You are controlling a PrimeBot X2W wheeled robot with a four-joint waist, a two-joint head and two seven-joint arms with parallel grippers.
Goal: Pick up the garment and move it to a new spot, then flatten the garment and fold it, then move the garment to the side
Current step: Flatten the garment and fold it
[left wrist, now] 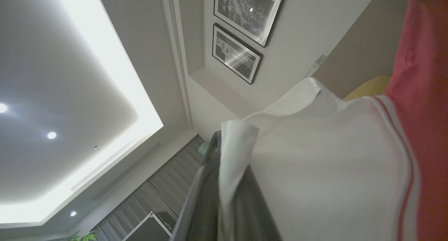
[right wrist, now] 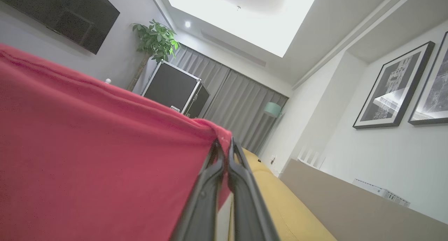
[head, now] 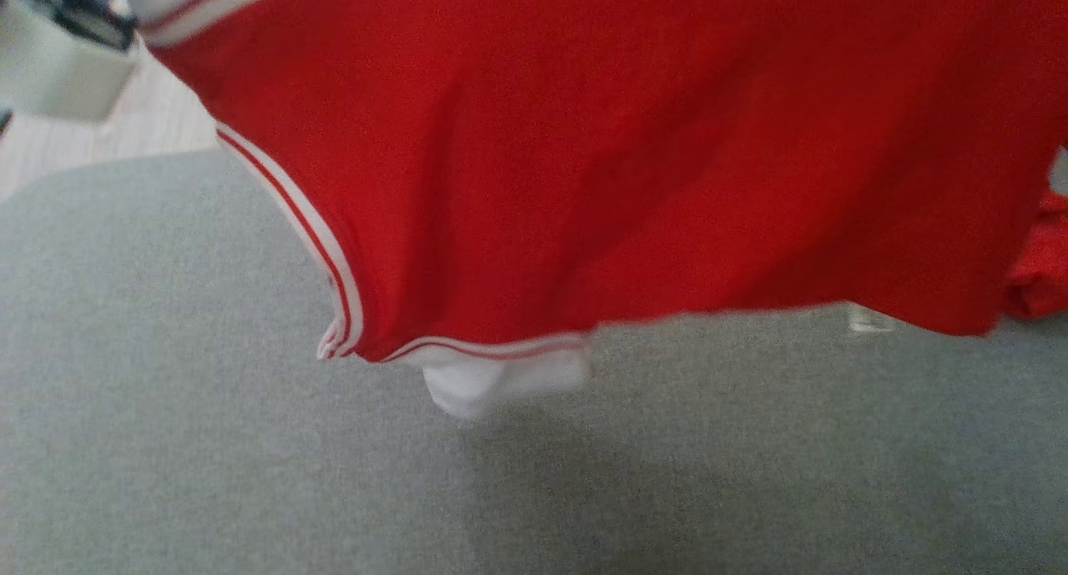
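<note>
soft red garment (head: 634,166), rippled, white-edged

A big bright ceiling light (left wrist: 112,94) glares white, while the red garment (head: 626,166) looks blurry and drops a soft shadow (head: 634,491) below it.

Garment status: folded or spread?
Spread, not folded: the red garment hangs as one open sheet over the grey surface, left gripper and right gripper each shut on an edge.
</note>
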